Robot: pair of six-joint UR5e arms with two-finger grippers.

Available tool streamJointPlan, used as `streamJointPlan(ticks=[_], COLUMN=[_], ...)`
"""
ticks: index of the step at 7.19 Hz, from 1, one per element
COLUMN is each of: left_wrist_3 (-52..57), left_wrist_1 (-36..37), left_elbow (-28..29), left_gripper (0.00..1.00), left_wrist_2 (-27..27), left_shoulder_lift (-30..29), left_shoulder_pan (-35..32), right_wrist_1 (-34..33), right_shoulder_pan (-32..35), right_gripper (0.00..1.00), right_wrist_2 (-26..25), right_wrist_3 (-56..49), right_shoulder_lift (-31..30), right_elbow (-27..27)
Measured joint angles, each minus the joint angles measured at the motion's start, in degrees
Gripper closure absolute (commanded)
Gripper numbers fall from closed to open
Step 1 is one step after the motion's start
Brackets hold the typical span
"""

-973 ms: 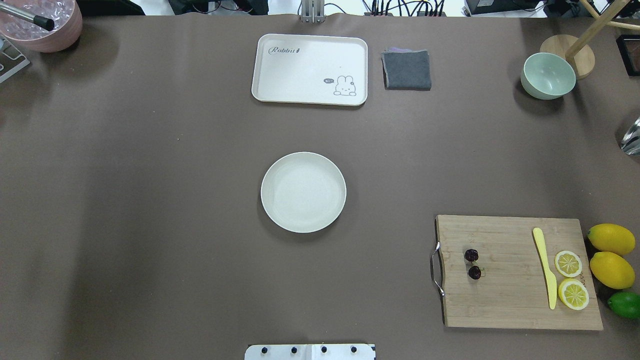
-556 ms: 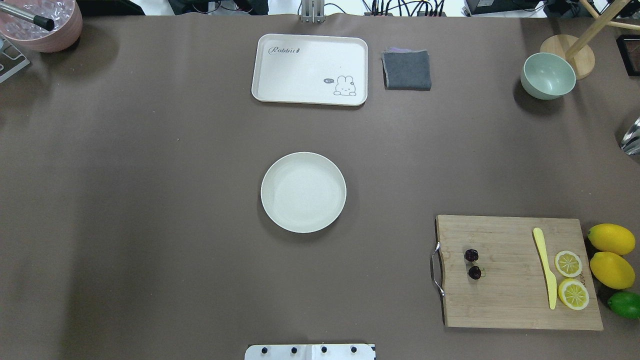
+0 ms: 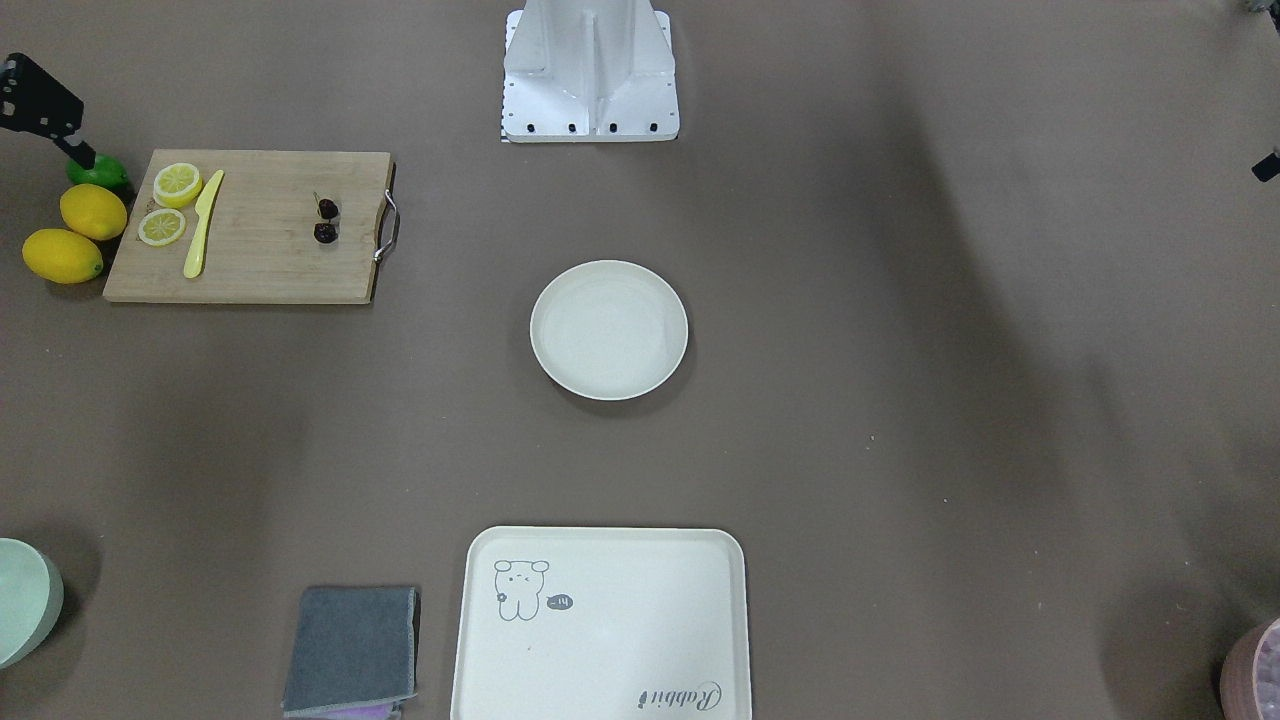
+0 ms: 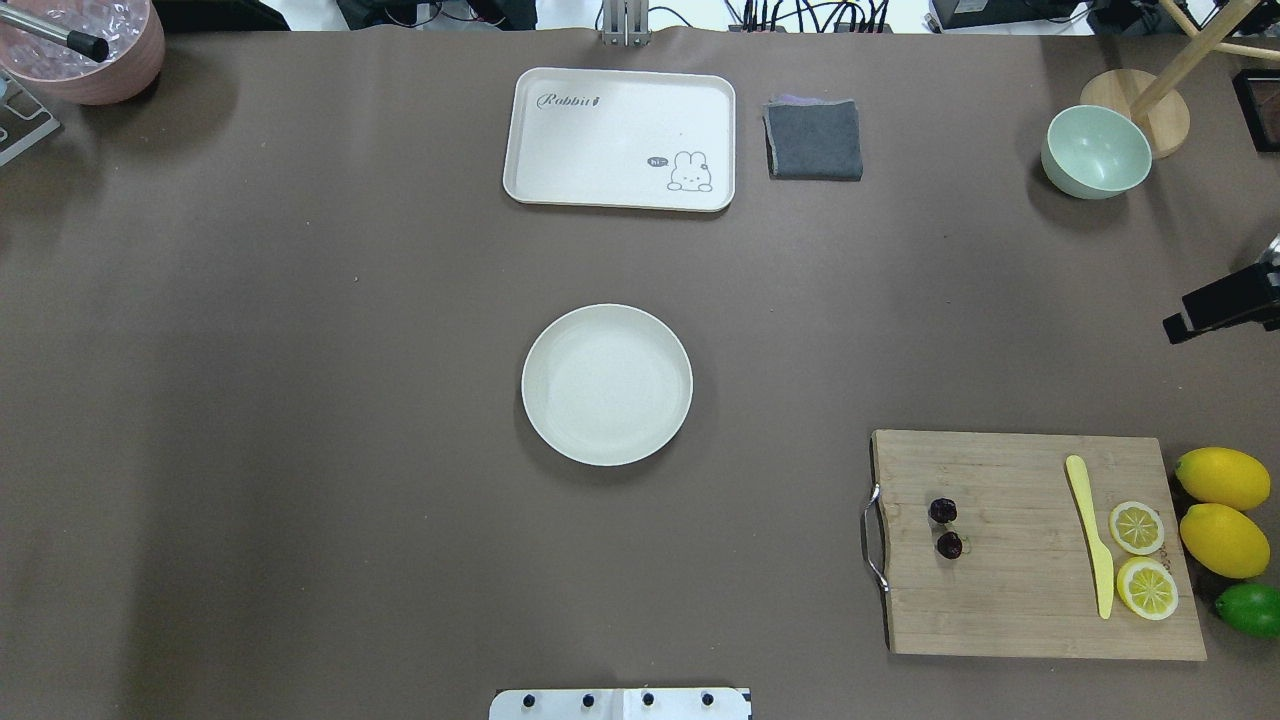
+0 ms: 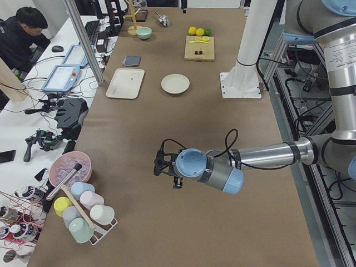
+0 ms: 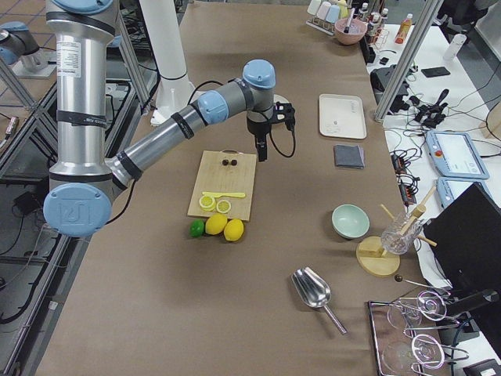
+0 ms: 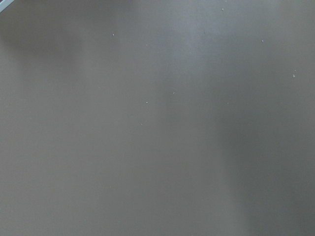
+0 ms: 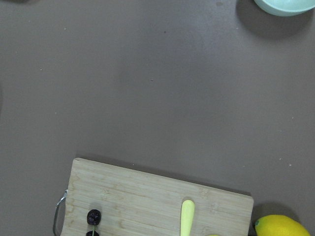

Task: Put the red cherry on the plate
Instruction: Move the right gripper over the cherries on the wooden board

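1. Red cherry: a pair of dark cherries lying on the cutting board, at the end with the metal handle. Nothing is touching them.
2. Plate: on the table, well apart from the board, out past its handle end and a little further from the robot. Nothing is on it.
3. Right gripper: hangs in the air off the board's far long edge, clear of board and cherries. The overhead view catches only a black piece of it at the frame edge, so I can't tell whether the fingers are spread or pressed together. Its wrist camera looks down on the board's far edge with both cherries in frame, one cut off by the edge.
4. Left gripper: high over bare table, at the end of the table far from the board. It only really shows in the side view, with its fingers open. Its wrist camera sees nothing but brown table cover.
5. Also on the board: yellow knife and two lemon slices, at the end away from the handle.
6. Just off that same end: two lemons and a lime.
7. Well beyond the board's far edge: green bowl, grey cloth and rabbit tray.
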Motion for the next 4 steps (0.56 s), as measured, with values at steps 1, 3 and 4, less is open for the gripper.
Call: streamJointPlan(ticks=[1,3,4], left_wrist_3=[0.0,-0.1,-0.1], left_wrist_1=[0.1,0.2,0.2], left_elbow=[0.0,-0.1,-0.3], left_gripper=[0.01,0.01,0.01], left_wrist_2=[0.0,0.0,0.0], left_shoulder_lift=[-0.1,-0.4,-0.5], left_shoulder_pan=[0.0,0.0,0.0], right_wrist_1=[0.1,0.1,0.0], right_shoulder_pan=[-4.4,-12.3,-16.4], right_gripper=[0.02,0.04,0.03], right_wrist_2=[-3.4,-9.8,-12.6], right_wrist_3=[5.3,12.7,16.5], right_shoulder_lift=[0.6,1.0,1.0], right_elbow=[1.7,4.3,5.5])
